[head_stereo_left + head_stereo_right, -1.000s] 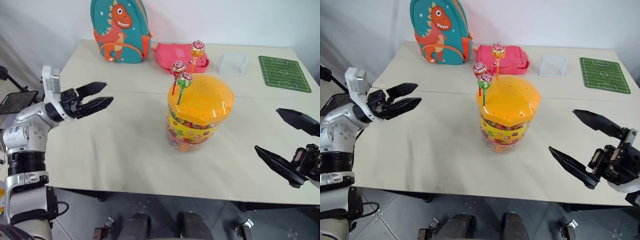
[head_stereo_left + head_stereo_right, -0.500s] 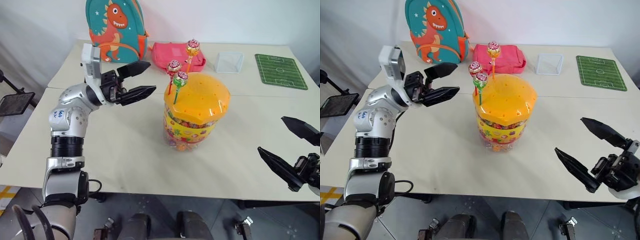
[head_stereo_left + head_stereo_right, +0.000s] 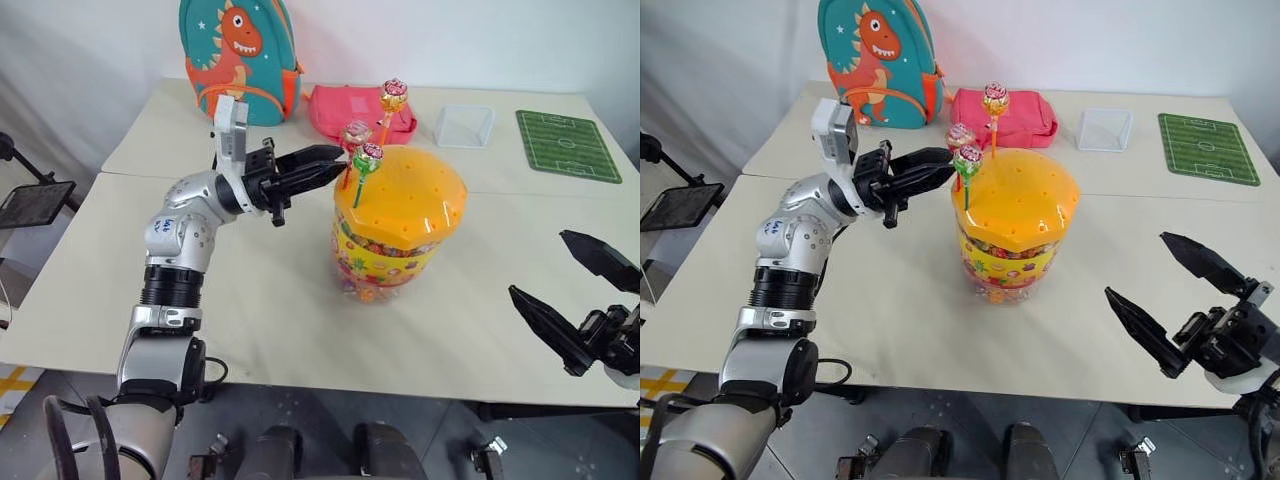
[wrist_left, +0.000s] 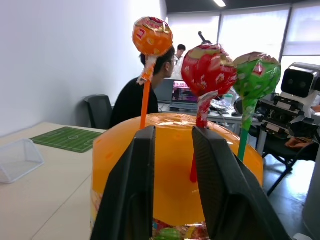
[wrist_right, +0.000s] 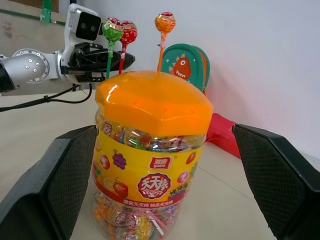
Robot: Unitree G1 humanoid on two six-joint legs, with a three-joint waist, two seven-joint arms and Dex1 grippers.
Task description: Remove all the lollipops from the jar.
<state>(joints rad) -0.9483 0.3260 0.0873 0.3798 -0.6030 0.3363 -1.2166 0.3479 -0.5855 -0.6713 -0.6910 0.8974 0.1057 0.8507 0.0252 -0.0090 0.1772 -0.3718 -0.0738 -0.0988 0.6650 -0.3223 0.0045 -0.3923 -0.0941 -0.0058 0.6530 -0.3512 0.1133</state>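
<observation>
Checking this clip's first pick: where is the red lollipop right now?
The red lollipop stands in the jar's orange lid, at its left edge, just behind the green lollipop, with the left gripper right beside it.

Three lollipops – one jar – one backpack, pouch, box, mat.

Left gripper swung in from far left across table to jar, now pointing at red lollipop stick, tips just beside it. Fingers, spread wide before, now narrowed to small gap. Right gripper sits slightly lower.
</observation>
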